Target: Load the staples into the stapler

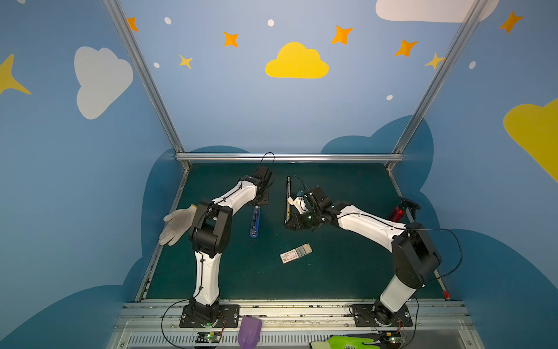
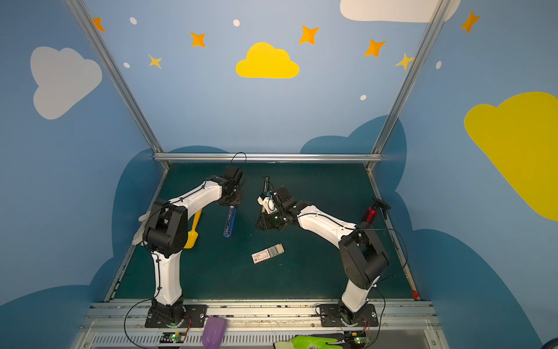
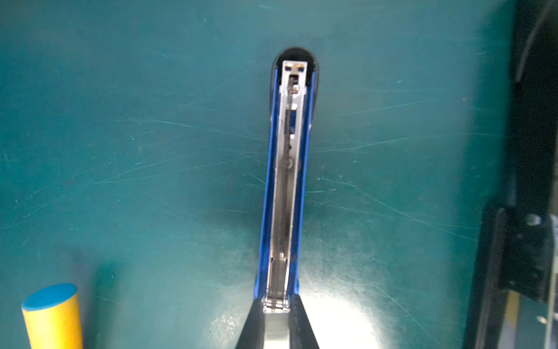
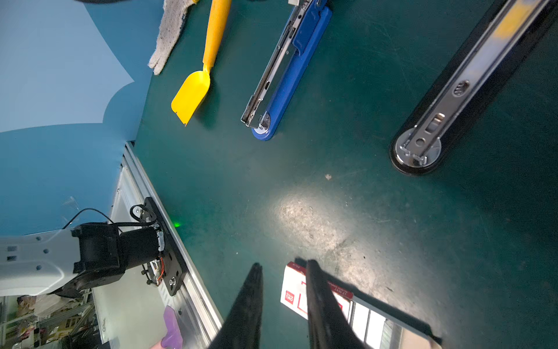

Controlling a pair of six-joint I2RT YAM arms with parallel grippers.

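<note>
In both top views the blue stapler (image 1: 254, 222) lies opened, the staples (image 1: 302, 250) in their box (image 1: 289, 256) near its rounded tip. Left wrist: left pincer (image 3: 276, 303) clamps the stapler's rear. Right wrist: right pincer (image 4: 283, 266) stands open and empty, off that same tip.

White shells on left arm (image 1: 208, 272) and right arm (image 1: 368, 225) are joined by black housings; thin black cables are clipped alongside. Black tapered fingers (image 4: 247, 311) are noted; a green light (image 1: 309, 216) is seen behind them.
</note>
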